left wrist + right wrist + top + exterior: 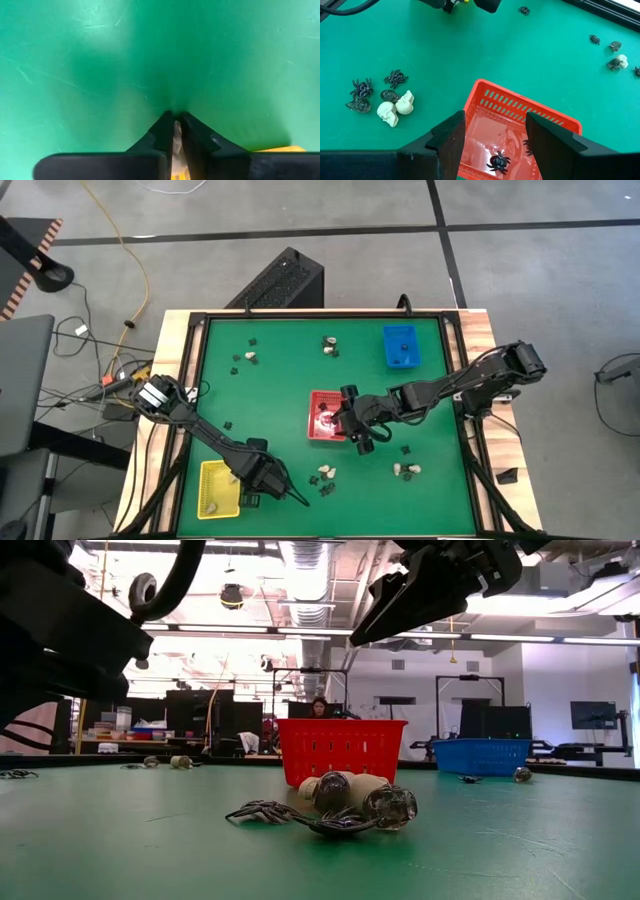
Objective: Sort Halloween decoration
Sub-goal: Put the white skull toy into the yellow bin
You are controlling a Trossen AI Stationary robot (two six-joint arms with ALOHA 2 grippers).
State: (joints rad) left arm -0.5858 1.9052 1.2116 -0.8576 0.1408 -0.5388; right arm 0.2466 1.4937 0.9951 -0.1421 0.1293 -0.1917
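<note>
My left gripper (298, 498) stands just right of the yellow tray (218, 488) near the table's near edge. It is shut and empty. My right gripper (495, 125) is open and empty above the red tray (326, 418), which holds a black spider (499, 161). A cluster of cream skulls and black spiders (325, 474) lies on the mat near the red tray; it also shows in the low view (340, 808) and the right wrist view (380, 97). More pieces lie at the near right (405, 470) and far middle (330, 346). My left gripper pinches nothing; a small cream piece (177, 142) shows behind its two fingers. Only a narrow strip of it shows in the gap. The fingers slant down toward the green mat; whether the piece is clear of the mat is hidden.
A blue tray (401, 345) stands at the far right of the mat. Loose small pieces lie at the far left (248, 357) and left (228, 424). The table has a raised black frame (190, 370). A person sits in the room behind (320, 708).
</note>
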